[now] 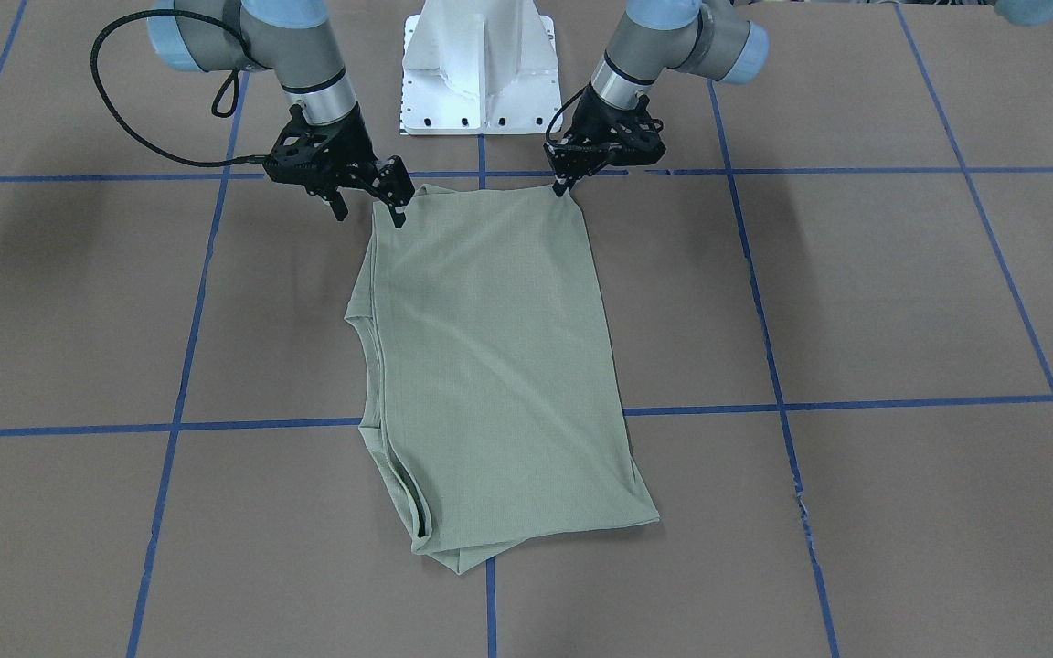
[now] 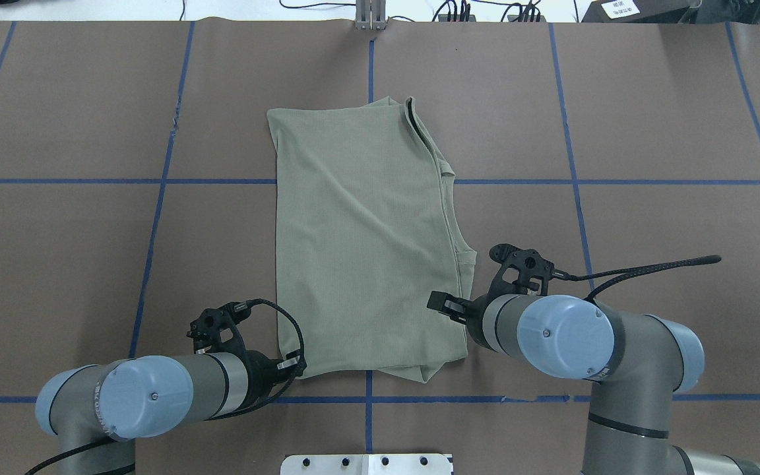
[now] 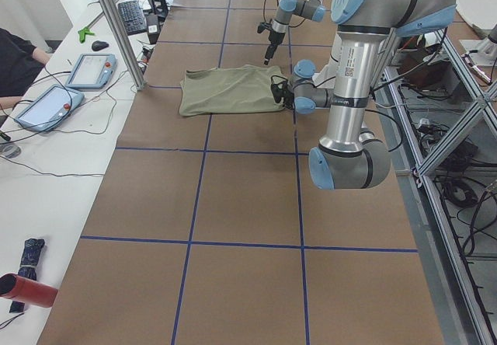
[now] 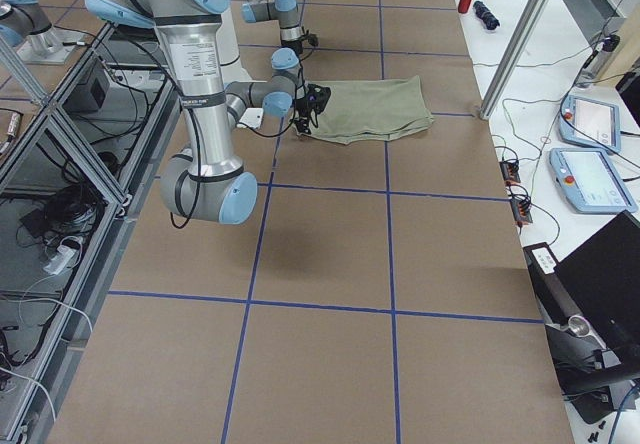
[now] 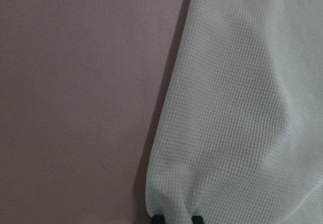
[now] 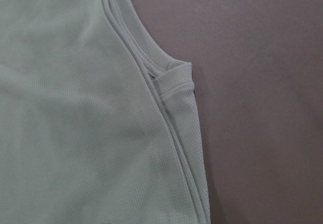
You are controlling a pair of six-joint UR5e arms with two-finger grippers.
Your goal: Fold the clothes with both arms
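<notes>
The green shirt (image 1: pixel 490 366) lies folded in a long rectangle on the table (image 1: pixel 856 302), one short edge near the robot. The left gripper (image 1: pixel 564 187) pinches that edge's left corner, jaws closed on the cloth. The right gripper (image 1: pixel 369 217) stands at the right corner, jaws spread wide, holding nothing

Folded green shirt (image 2: pixel 367 237) mid-table; L pincer (image 2: pixel 289 365) at near corner, R pincer (image 2: pixel 444 304) at edge.
</notes>
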